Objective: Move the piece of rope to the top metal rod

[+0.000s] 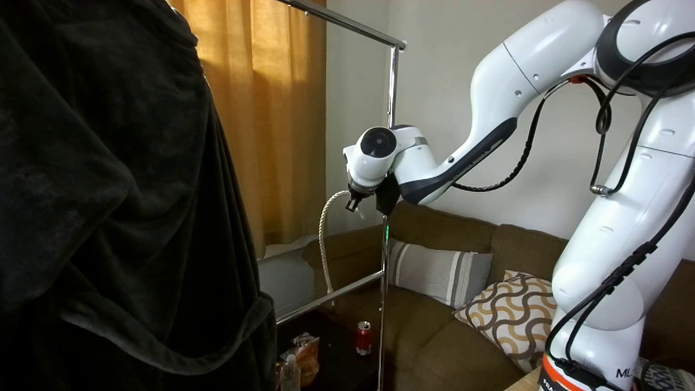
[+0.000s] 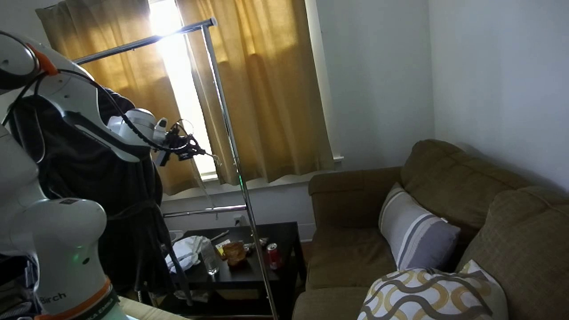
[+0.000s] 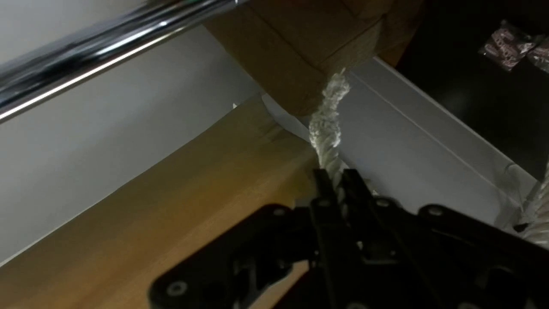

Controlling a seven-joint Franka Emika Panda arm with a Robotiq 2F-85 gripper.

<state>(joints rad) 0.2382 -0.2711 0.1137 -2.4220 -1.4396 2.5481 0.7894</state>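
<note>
A pale twisted rope hangs in an arc from my gripper. In an exterior view its lower end is at the height of the rack's lower bar; whether it touches is unclear. In the wrist view my gripper is shut on the rope near one frayed end, which sticks out past the fingertips. More rope shows at the right edge there. The top metal rod is well above the gripper; it also shows in an exterior view. The gripper is beside the rack's upright post.
The upright post and lower bar of the rack are close to the arm. A dark robe hangs on the rack. A black table with a red can stands below. A brown couch is beside it.
</note>
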